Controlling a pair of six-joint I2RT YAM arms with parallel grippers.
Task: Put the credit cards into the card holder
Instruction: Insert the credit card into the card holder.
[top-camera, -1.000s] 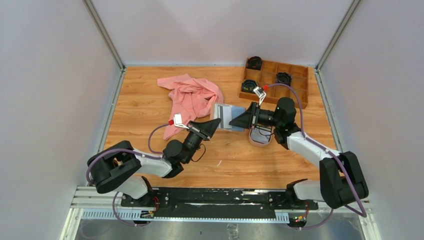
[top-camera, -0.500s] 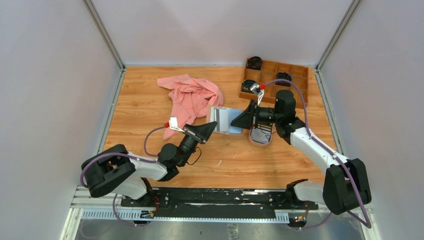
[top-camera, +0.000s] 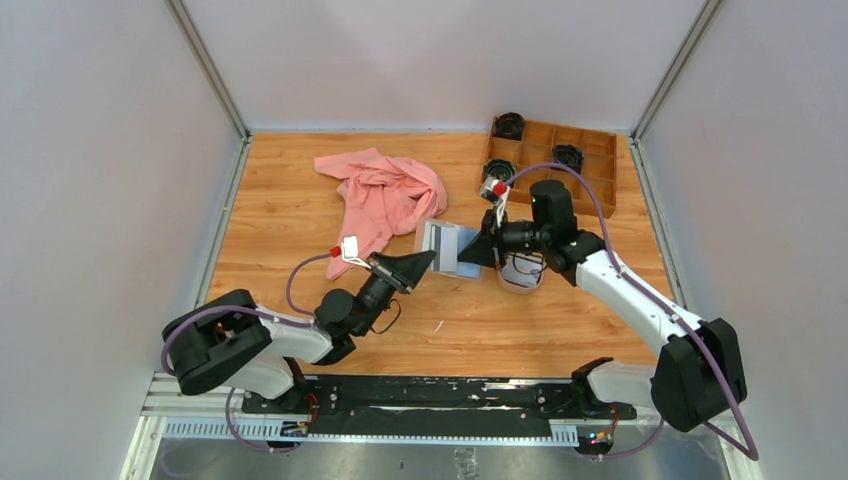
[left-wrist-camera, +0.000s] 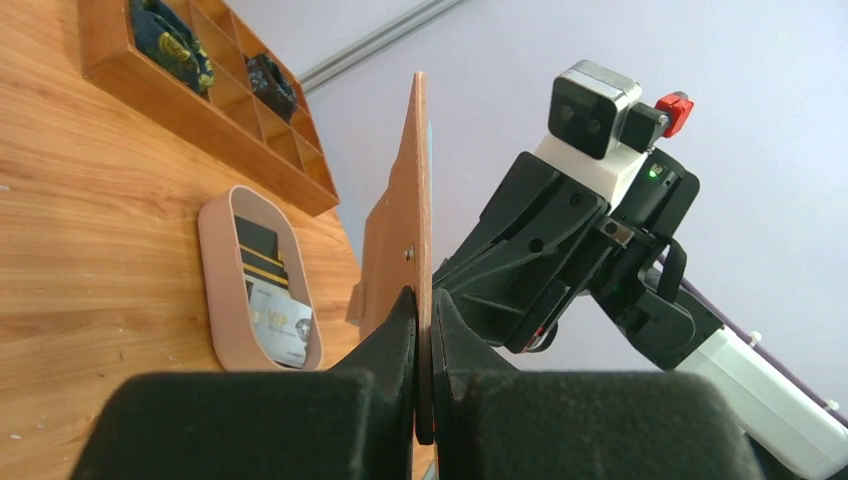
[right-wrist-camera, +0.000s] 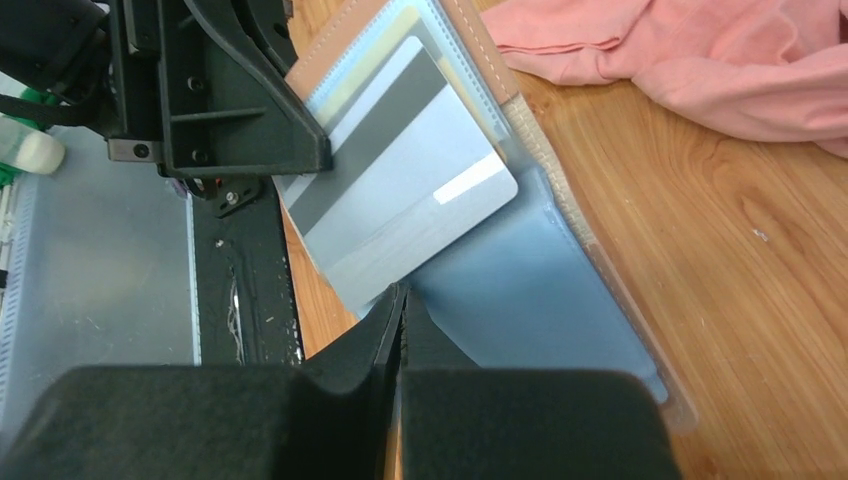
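Left gripper (left-wrist-camera: 422, 300) pinches the tan card holder (left-wrist-camera: 395, 230), held open at table centre. Right gripper (right-wrist-camera: 402, 295), clamped on a silver-grey striped credit card (right-wrist-camera: 400, 190), has turned its wrist. The card now overlaps the holder's blue inside, so insertion looks underway. Remaining cards (left-wrist-camera: 275, 320) sit in the oval tray (left-wrist-camera: 212, 280) at the holder's 4 o'clock.

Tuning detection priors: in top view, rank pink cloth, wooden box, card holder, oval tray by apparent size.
1. pink cloth
2. wooden box
3. card holder and oval tray: unranked, holder is lifted, tray partly hidden by right arm.
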